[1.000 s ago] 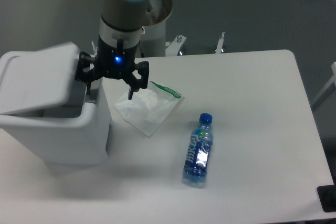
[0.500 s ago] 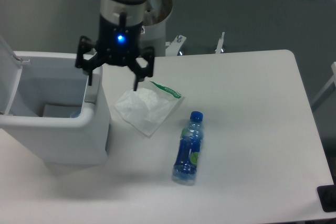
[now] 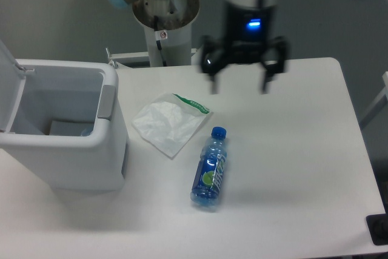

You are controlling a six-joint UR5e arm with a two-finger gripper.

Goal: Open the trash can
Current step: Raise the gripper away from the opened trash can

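Since half a second ago your gripper [image 3: 239, 86] has swung from beside the bin [image 3: 66, 150] to a spot over the far middle of the table [image 3: 303, 180], and the bottle [image 3: 209, 168] has rolled a little further left.

- Gripper: motion-blurred, blue light lit; jaws spread wide, holding nothing.
- Bin: well to the left of the jaws, at the table's left edge; lid [image 3: 9, 89] swung up and back, interior exposed.
- Bag [image 3: 170, 122]: white, crumpled, green strip on one edge; below and left of the jaws, between them and the bin.
- Bottle: blue, on its side, cap pointing toward the jaws; nearer you than they are, just beside the bag.
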